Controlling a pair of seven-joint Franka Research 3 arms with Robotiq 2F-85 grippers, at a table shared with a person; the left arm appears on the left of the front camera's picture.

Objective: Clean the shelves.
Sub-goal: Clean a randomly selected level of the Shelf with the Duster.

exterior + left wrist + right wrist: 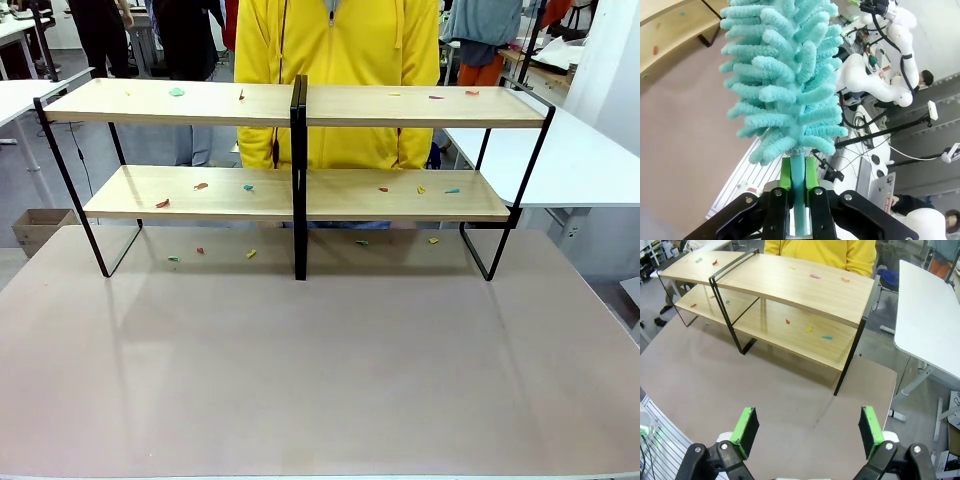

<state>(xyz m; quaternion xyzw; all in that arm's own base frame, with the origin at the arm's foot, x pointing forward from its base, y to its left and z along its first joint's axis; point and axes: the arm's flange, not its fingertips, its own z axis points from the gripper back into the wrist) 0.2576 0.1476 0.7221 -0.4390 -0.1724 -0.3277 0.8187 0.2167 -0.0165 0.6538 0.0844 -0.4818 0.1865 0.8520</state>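
The shelves (200,195) stand at the far side of the brown table: two long light-wood boards on a thin black frame with a black centre post. Small coloured scraps (202,186) lie scattered on both boards and on the tabletop beneath. The right wrist view looks down on the shelves (800,287) from the right end, with my right gripper (807,430) open and empty above the table. My left gripper (799,182) is shut on the handle of a fluffy turquoise duster (785,70), held away from the shelves (665,35).
A person in a yellow hoodie (335,50) stands right behind the shelves. A white table (580,160) sits at the right, and a cardboard box (35,228) on the floor at the left. The near part of the brown tabletop (320,370) is bare.
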